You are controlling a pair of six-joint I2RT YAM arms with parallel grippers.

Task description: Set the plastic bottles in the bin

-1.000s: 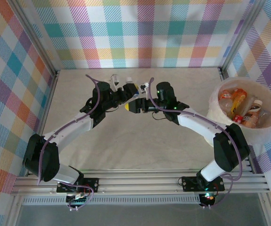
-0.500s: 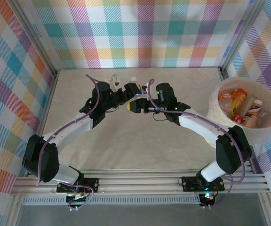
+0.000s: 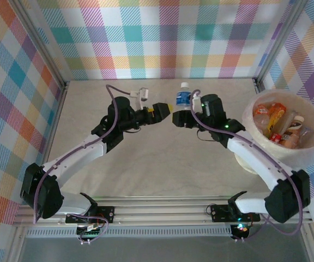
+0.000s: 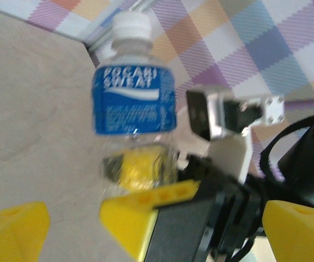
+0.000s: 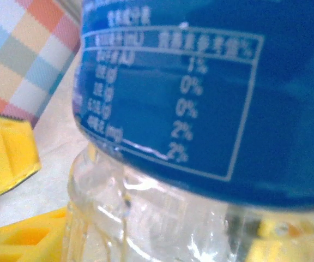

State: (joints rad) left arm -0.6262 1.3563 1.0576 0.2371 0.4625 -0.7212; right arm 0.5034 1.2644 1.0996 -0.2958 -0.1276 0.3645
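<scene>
The blue-labelled bottle [image 3: 183, 99] is held in the air, cap toward the back, near the counter's 12 o'clock, pinched at its clear lower body by the right tool [image 3: 180, 116]. The left tool [image 3: 162, 109] gapes wide at its 9 o'clock, empty. It is probably light, thin-walled and slick, so a gentle grip below the label suits. The bin [image 3: 311, 155] sits at 3 o'clock. The bottle's base is hidden, and its contents are unclear.

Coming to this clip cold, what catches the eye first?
A blue-labelled bottle, gripped at its clear lower end by the right tool, stands out mid-table toward the back, the left tool open beside it. At the right edge, the bin holds a heap of orange-labelled bottles.
</scene>
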